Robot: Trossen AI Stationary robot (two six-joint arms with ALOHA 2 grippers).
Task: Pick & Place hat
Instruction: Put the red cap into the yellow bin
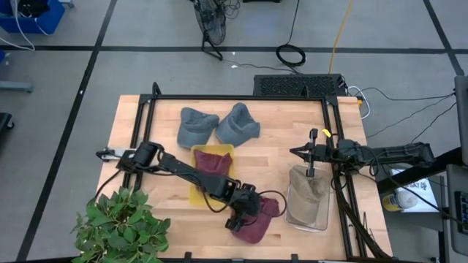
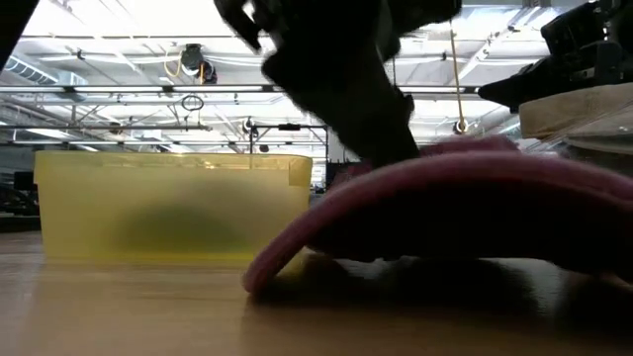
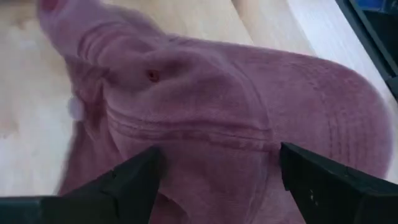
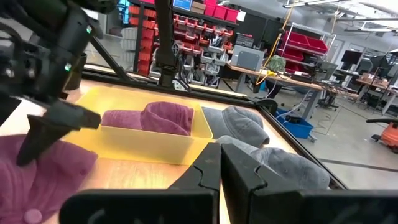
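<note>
Hat (image 1: 256, 219) lies on the table (image 1: 153, 135), just beside the yellow bin (image 1: 199, 191). The left gripper (image 1: 245, 214) is above it with fingers spread, not grasping. The right gripper (image 1: 301, 152) is clenched, over the clear bin (image 1: 307, 219)

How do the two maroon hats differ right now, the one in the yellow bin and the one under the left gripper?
The maroon hat in the yellow bin lies inside the yellow bin; the maroon hat on the table lies on the bare wood to the left of the clear bin.
The binned hat has no gripper at it; the left gripper straddles the table hat, fingers open.
Both are the same maroon fabric.
</note>
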